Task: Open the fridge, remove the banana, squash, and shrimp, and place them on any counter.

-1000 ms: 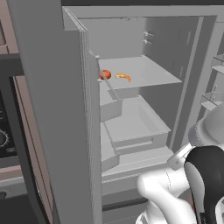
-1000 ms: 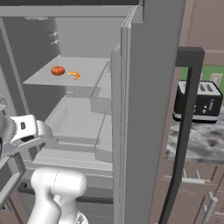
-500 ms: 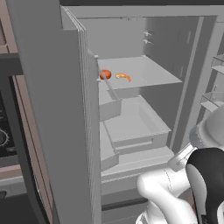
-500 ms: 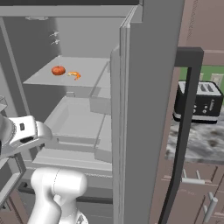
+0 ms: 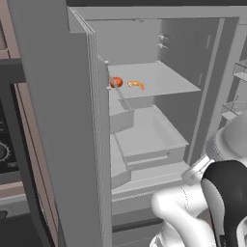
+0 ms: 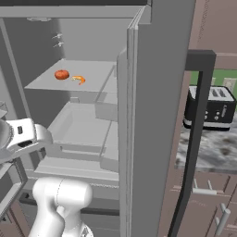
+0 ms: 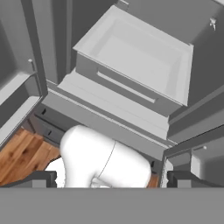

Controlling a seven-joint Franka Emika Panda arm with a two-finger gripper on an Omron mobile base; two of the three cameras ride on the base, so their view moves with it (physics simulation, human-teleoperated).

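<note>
Fridge (image 5: 62,120): tall, matte grey, both doors swung wide so we can reach the interior.

Tool (image 7: 109,179): nearest item, up in front of the open fridge, dark fingertips spread fully apart with nothing between them, aimed at the lower bins; we judge it is not yet positioned for a pick.

Bin (image 7: 140,61): open-topped, smooth grey plastic, rectangular.

Shelf (image 5: 164,79): flat pale slab above the bin, carrying a small curved orange shrimp (image 5: 136,85) just beside a round red-orange item (image 5: 116,82).

Counter (image 6: 210,146): marbled stone off to the right, carrying a boxy black toaster (image 6: 210,107).

Banana: we cannot locate it.
</note>
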